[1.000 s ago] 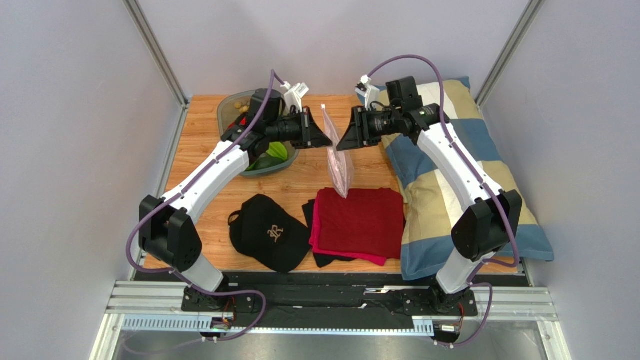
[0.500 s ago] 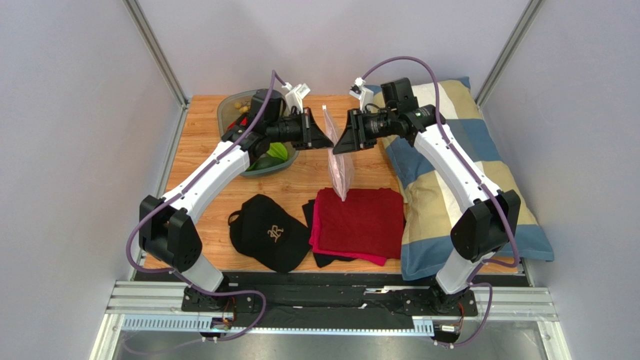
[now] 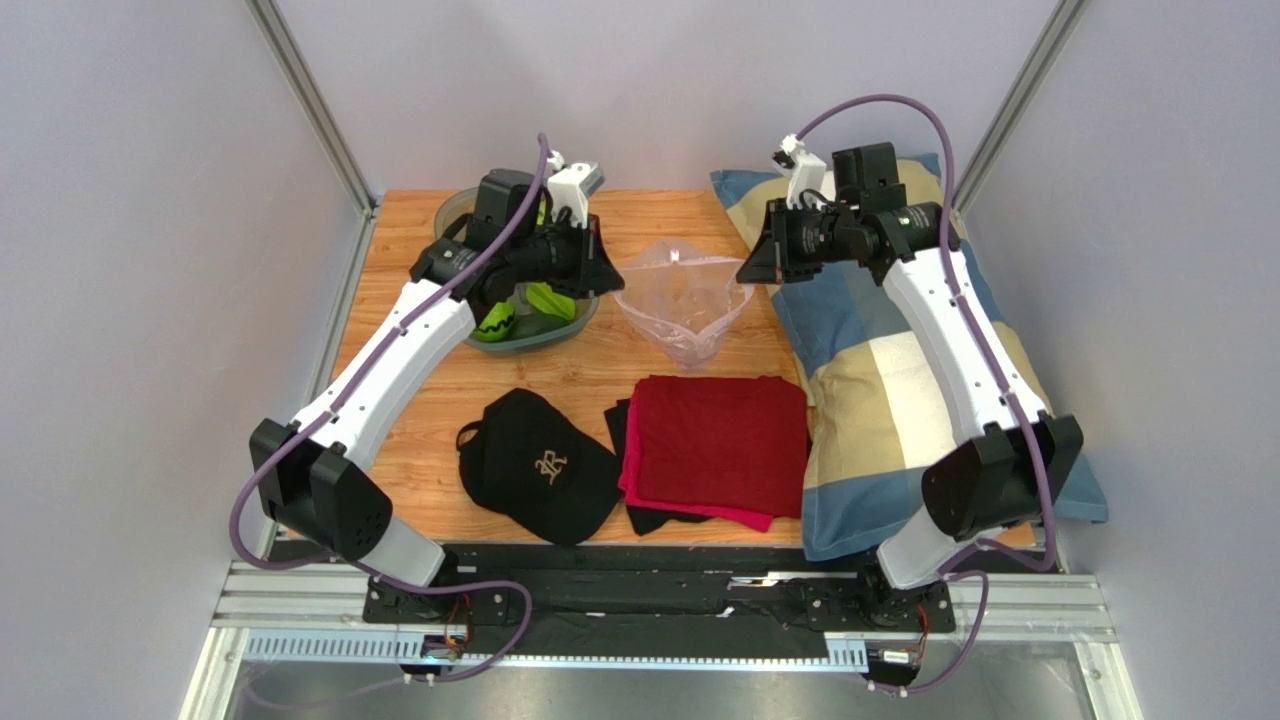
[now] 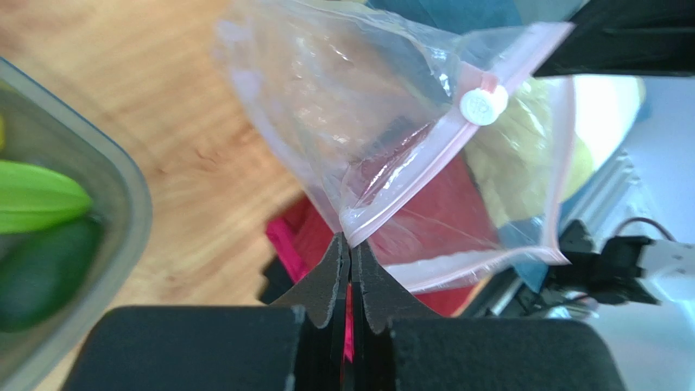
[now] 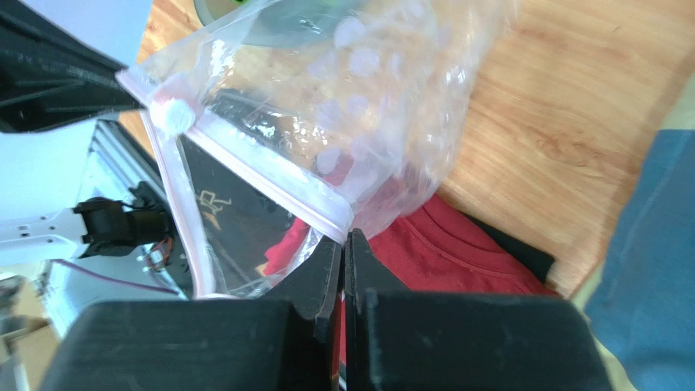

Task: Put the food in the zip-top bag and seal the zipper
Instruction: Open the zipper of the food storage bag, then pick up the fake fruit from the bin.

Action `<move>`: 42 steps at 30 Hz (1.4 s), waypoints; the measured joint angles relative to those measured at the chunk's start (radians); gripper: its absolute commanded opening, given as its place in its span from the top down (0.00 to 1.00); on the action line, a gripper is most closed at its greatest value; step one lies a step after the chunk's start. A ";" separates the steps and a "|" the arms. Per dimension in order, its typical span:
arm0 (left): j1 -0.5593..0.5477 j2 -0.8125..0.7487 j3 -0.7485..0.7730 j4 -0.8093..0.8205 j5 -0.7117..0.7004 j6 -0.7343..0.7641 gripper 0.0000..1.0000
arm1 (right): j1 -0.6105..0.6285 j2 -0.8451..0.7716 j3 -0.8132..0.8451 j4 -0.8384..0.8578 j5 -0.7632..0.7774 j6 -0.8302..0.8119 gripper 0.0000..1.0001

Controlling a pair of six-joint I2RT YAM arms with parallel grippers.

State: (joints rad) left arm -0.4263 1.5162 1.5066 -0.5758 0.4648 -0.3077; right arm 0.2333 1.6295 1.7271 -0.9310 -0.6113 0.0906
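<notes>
A grey-green tray point(image 3: 529, 345) sits under and left of the left claw point(image 3: 613, 279) on the wooden table point(image 3: 406, 393). Nearer me than both claws lie a black cap point(image 3: 538, 462) and a red cloth point(image 3: 718, 444) folded over a black cloth point(image 3: 618, 426). A blue-and-cream checked pillow point(image 3: 899, 378) stretches off right of the right claw point(image 3: 742, 270).

Glossy crinkled clear plastic bag point(image 3: 684, 300); matt wood table point(image 3: 586, 375); red cloth point(image 3: 721, 443)

This looks like a robotics lab test cell: a small wooden table point(image 3: 601, 375) boxed in by plain grey panels point(image 3: 150, 225) on aluminium posts point(image 3: 308, 98), with two robot arms point(image 3: 406, 323) bolted to a metal rail point(image 3: 286, 612) at the front. A black cap point(image 3: 538, 462), a folded red cloth point(image 3: 718, 443) and a checked pillow point(image 3: 887, 375) lie about as household props.
</notes>
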 measured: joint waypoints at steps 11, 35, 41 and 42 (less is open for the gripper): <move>-0.024 0.137 0.214 -0.058 -0.053 0.098 0.83 | 0.041 -0.160 0.019 0.014 0.103 0.006 1.00; 0.338 0.100 0.138 -0.133 0.005 0.313 0.01 | 0.060 0.087 -0.087 0.146 0.174 0.171 1.00; 0.332 0.052 0.049 -0.138 -0.140 0.517 0.01 | 0.060 0.087 -0.092 0.177 0.163 0.202 1.00; 0.332 0.072 0.052 -0.143 -0.157 0.535 0.01 | 0.060 0.087 -0.092 0.180 0.163 0.206 1.00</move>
State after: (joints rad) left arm -0.0944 1.5883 1.5585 -0.7189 0.3077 0.2272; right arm 0.2935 1.7168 1.6356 -0.7506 -0.4484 0.2962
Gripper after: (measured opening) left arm 0.990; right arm 0.010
